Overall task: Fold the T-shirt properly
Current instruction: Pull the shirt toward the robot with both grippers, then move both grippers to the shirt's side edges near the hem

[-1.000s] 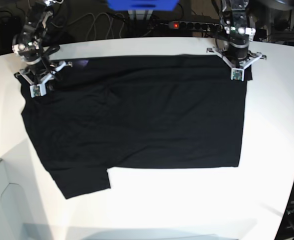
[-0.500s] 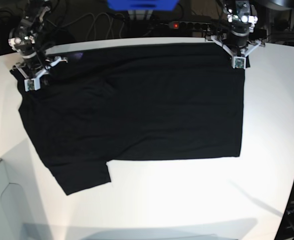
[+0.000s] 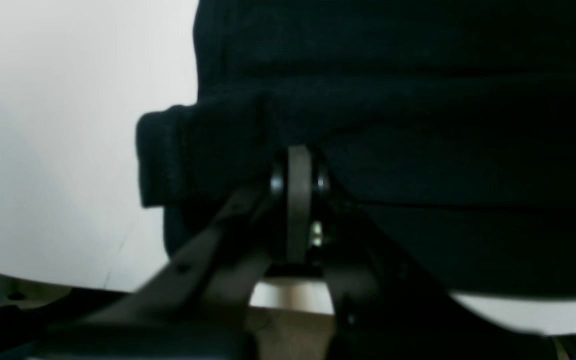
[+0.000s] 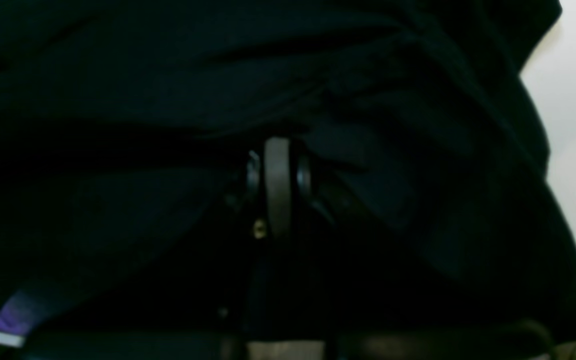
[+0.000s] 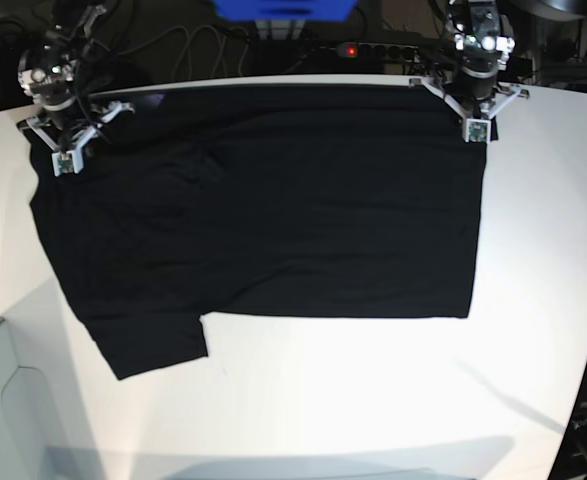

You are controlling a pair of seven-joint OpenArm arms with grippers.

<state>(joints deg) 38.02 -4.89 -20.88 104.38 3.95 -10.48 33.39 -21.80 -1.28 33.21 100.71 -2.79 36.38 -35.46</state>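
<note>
Large black short-sleeved fabric T-shirt (image 5: 263, 210) flat on white counter (image 5: 533, 250). Left hand (image 5: 476, 131) and right hand (image 5: 61, 165) clamped on far corners. Best drawn evenly, edge taut.

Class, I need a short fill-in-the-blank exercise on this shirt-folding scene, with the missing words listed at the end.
1. The T-shirt spread on the white table is ____ in colour.
2. The left gripper has its jaws ____ on the shirt's edge.
3. The right gripper grips the shirt at the table's ____ edge.
4. One short ____ sticks out at the near corner.

Missing words: black; shut; far; sleeve
</note>
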